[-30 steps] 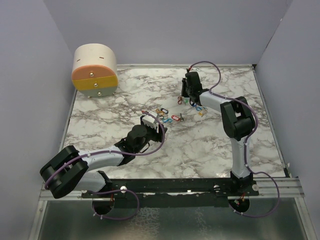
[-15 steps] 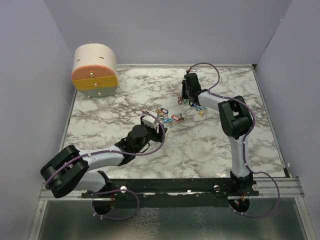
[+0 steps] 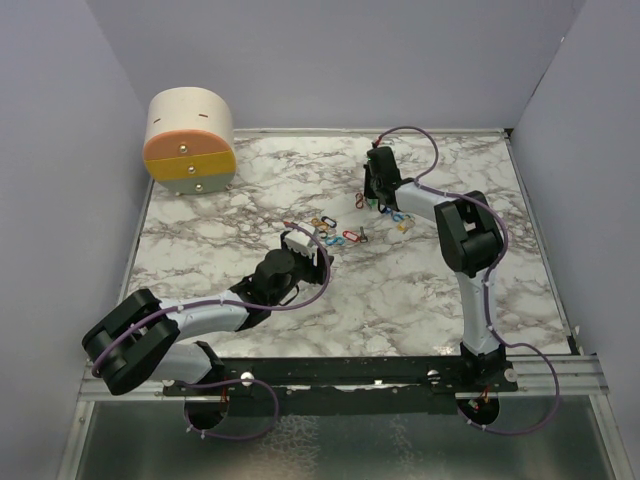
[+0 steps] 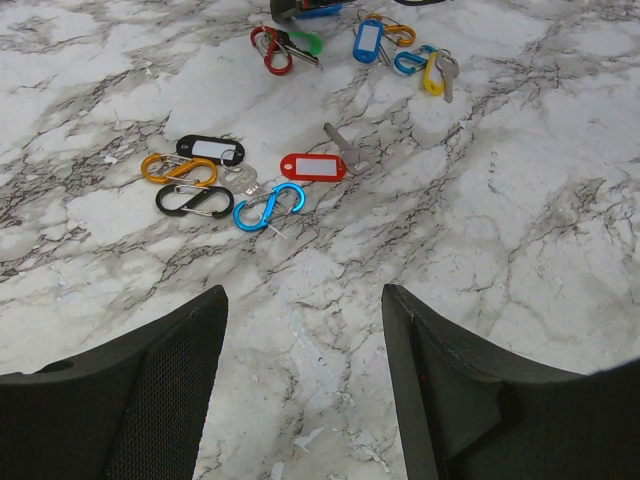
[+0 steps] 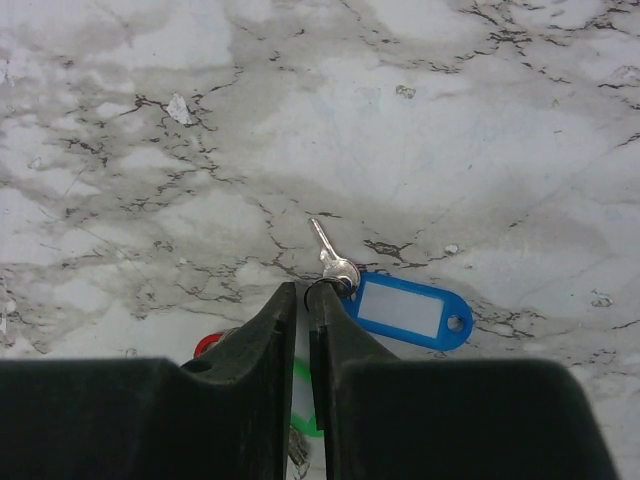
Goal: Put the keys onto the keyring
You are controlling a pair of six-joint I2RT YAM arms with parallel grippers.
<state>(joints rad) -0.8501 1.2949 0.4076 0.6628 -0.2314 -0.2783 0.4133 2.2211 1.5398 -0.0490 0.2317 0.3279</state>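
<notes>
**Top view.** Find the left arm (image 3: 200, 320) reaching across the marble desk (image 3: 420, 290). A near group of keys (image 3: 338, 232) lies just ahead of the left jaws. The right arm (image 3: 470, 240) holds the right jaws low over a second group (image 3: 392, 210). A round drawer box (image 3: 190, 140) stands well apart, to the left of both jaws.

**Left wrist view.** Check the left fingers (image 4: 130, 400): they stand wide apart with nothing between them, so these jaws are released. Ahead of them on the desk lie:
- a blue carabiner (image 4: 268, 205), a black carabiner (image 4: 193, 200) and an orange carabiner (image 4: 175, 168);
- a black key (image 4: 212, 150) just beyond those;
- a red key (image 4: 313, 166) with a metal key (image 4: 345, 150) just beside it.

Farther ahead lie a red carabiner (image 4: 265, 50), a green key (image 4: 308, 43) and a yellow key (image 4: 431, 76).

**Right wrist view.** Check the right fingers (image 5: 250, 370): they are drawn almost together, with only a thin slit between them. You cannot tell whether they clamp anything.
- A small ring (image 5: 325, 290) sits at the right fingertip.
- A small silver key (image 5: 328, 258) points away just ahead of the tips.
- A blue key (image 5: 405, 310) lies flat just right of the tips.
- The green key shows through the slit, under the jaws.
</notes>
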